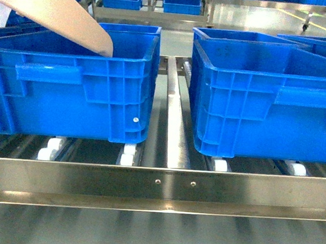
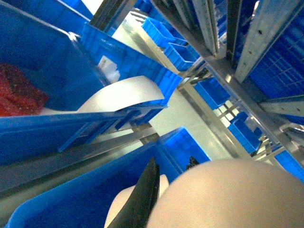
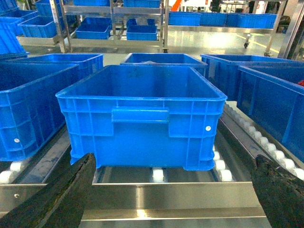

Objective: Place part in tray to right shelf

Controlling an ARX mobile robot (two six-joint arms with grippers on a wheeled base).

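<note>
The cream-beige part [image 1: 53,9] slants in from the top left of the head view, its tip over the left blue crate [image 1: 70,86]. In the left wrist view the part fills the lower right, and my left gripper [image 2: 168,183] is shut on it, with one black finger [image 2: 142,199] pressed against its side. My right gripper [image 3: 175,199] stands open with nothing between its fingers, low in front of the right shelf's steel front rail [image 3: 166,194]. The part is in view. Neither gripper shows in the head view.
Two large blue crates sit on the shelf's white rollers [image 1: 129,156], the right-hand one [image 1: 266,102] beyond the central divider rail [image 1: 174,123]. The front rail [image 1: 157,189] crosses the near edge. A red mass [image 2: 19,92] lies in a crate. More racks with blue crates [image 3: 137,31] stand behind.
</note>
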